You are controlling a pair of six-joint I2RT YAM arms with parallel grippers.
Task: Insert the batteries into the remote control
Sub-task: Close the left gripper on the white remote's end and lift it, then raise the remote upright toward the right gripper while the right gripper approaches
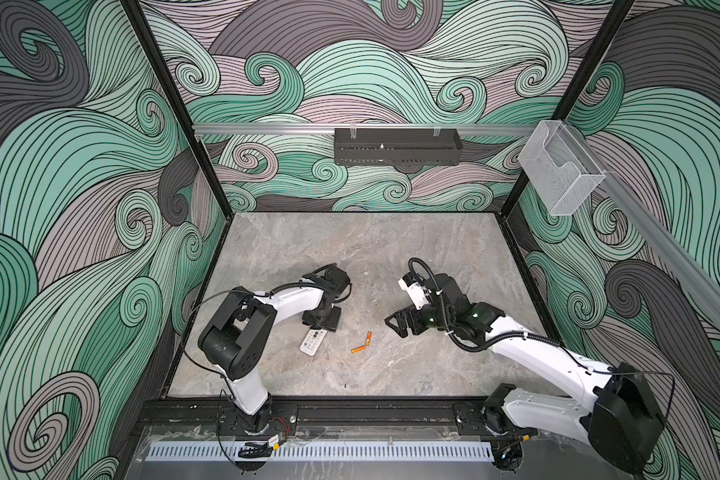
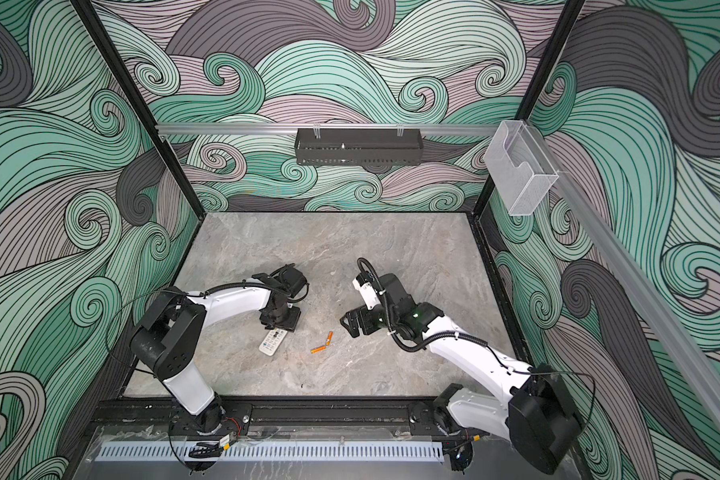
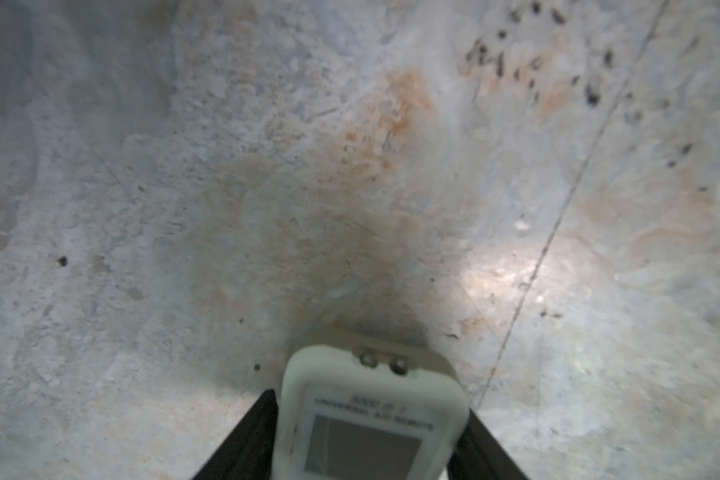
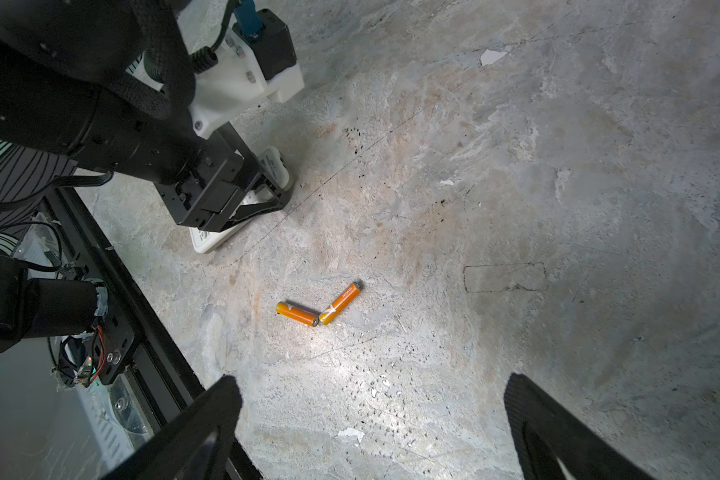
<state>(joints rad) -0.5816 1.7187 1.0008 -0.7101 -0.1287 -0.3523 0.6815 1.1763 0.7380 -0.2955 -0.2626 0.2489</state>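
Left claw [image 4: 274,183] is low at the table [image 1: 391,257], with its two fingers [image 3: 246,449] on both sides of the remote control [image 3: 371,415], at the end that has the small screen. Whether the fingers press it, I cannot tell. The remote control lies flat with the buttons upward, in the left part of the table. Both batteries [image 4: 297,313] lie free on the table just right of it, in a V shape, ends almost touching. Right claw [image 4: 371,380] hangs near them, wide open and empty.
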